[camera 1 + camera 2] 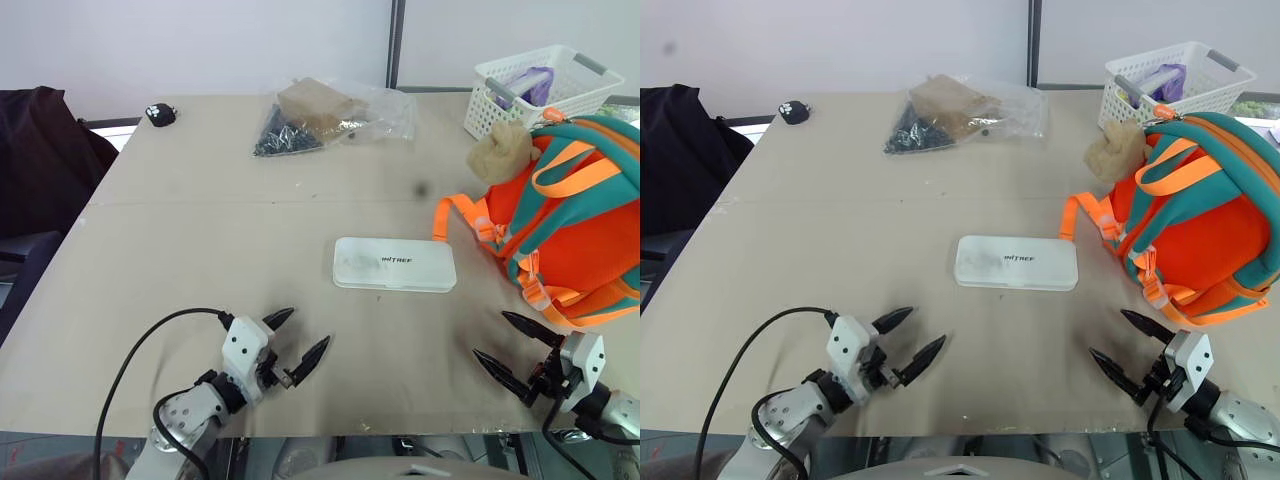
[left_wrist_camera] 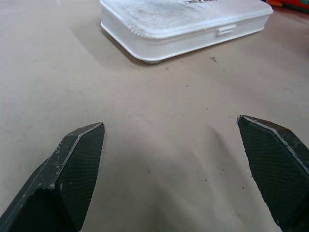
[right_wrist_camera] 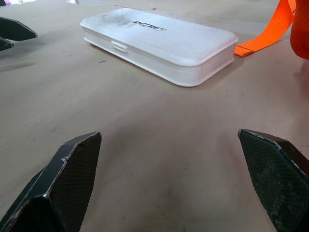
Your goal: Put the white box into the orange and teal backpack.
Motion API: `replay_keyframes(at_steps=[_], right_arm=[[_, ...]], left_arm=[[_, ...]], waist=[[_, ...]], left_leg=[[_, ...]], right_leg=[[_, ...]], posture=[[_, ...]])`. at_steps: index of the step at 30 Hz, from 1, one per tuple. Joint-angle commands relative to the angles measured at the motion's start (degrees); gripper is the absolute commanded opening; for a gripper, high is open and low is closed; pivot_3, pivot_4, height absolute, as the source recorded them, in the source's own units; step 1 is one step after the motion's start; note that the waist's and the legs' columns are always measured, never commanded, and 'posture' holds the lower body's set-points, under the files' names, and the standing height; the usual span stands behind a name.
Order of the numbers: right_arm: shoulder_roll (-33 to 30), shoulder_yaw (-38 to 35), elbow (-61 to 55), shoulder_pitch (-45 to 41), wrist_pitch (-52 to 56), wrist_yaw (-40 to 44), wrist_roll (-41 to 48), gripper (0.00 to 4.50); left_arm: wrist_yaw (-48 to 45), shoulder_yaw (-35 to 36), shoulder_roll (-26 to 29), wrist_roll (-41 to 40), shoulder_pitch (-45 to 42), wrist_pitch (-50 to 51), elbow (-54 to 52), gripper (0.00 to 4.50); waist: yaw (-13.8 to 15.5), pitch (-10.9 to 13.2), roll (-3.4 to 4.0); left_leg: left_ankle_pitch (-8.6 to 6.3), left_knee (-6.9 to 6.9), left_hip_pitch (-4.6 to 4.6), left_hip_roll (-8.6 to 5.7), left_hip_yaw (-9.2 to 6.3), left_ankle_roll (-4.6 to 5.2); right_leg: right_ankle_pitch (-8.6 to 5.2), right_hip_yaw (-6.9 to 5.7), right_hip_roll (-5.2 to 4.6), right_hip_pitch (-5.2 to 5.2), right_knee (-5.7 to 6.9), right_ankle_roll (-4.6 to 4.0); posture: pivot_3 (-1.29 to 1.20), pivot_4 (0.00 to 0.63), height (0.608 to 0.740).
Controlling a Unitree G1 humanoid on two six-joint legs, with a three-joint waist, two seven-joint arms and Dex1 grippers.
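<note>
The white box lies flat and closed on the tan table, lid up with dark lettering, near the middle. The orange and teal backpack stands to its right with a tan plush bear at its top and an orange strap trailing toward the box. My left gripper hovers open near the table's front edge, left of and nearer than the box. At the front right, below the backpack, my right gripper is open too. Both wrist views show the box ahead of empty, spread fingers.
A white lattice basket with items stands at the back right behind the backpack. A clear plastic bag of dark and brown things lies at the back centre. A small black object sits at the back left. A dark chair is beside the table's left edge.
</note>
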Motion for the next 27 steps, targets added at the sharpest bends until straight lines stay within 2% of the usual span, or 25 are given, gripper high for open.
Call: replay_keyframes(at_steps=[1, 4, 13, 23, 24, 25, 27], right_arm=[[-0.46, -1.32, -2.07, 0.38, -0.26, -0.61, 0.22, 4.47], [-0.50, -1.13, -1.63, -0.23, -0.11, -1.21, -0.11, 4.47], [-0.74, -0.93, -0.86, -1.73, 0.02, -1.36, 0.01, 4.47], [-0.59, -0.17, -2.91, -4.32, 3.18, -3.50, 0.23, 4.47], [-0.20, -0.51, -3.60, -5.26, 4.11, -5.03, 0.53, 3.95], [0.05, -0.64, -4.22, -6.03, 4.86, -6.18, 0.65, 3.65], [0.28, -0.34, -5.06, -7.68, 6.09, -8.32, -0.19, 2.62]], left_arm=[[-1.40, 0.51, 1.24, -0.31, 0.19, -0.62, -0.09, 4.50], [-3.84, 1.37, 2.74, -1.91, 0.49, -0.74, 0.67, 4.50], [-4.68, 1.77, 2.67, -2.77, 0.64, -0.88, 0.70, 4.50], [-9.27, 4.75, 7.34, -8.34, -0.82, 4.58, 0.56, 4.50], [-9.17, 5.42, 8.01, -10.01, -1.76, 7.20, 0.27, 4.50], [-9.10, 6.05, 8.64, -11.63, -2.79, 9.53, 0.10, 4.50], [-9.16, 7.33, 10.20, -15.59, -5.85, 15.03, 0.15, 4.50]], waist=[[0.01, 0.00, 0.00], [-0.01, 0.00, 0.01], [-0.01, 0.01, 0.01], [-0.04, 0.00, 0.01], [-0.04, 0.01, 0.02], [-0.05, 0.01, 0.02], [-0.06, 0.00, 0.03]], left_leg=[[0.00, 0.00, 0.00, 0.00, 0.00, 0.00], [0.00, 0.00, 0.00, 0.00, 0.00, 0.00], [0.00, 0.00, 0.01, 0.00, 0.00, 0.00], [0.00, 0.03, 0.01, 0.00, 0.02, 0.00], [0.01, 0.03, 0.01, 0.00, 0.02, 0.00], [0.01, 0.02, 0.01, 0.00, 0.01, -0.01], [0.01, 0.02, 0.02, 0.02, -0.01, -0.02]], right_leg=[[0.00, 0.00, 0.00, 0.00, 0.00, 0.00], [0.00, -0.01, 0.00, 0.00, 0.00, -0.02], [0.04, 0.00, 0.01, 0.00, 0.00, -0.06], [0.11, 0.00, 0.02, 0.01, 0.00, -0.18], [0.12, 0.00, 0.03, 0.00, 0.00, -0.19], [0.13, 0.00, 0.03, 0.00, 0.01, -0.19], [0.14, -0.01, 0.05, 0.00, 0.03, -0.19]], posture=[[0.00, 0.150, 0.740], [0.00, 0.150, 0.740], [0.00, 0.150, 0.740], [0.00, 0.150, 0.740], [0.00, 0.150, 0.740], [0.00, 0.150, 0.740], [0.00, 0.150, 0.740]])
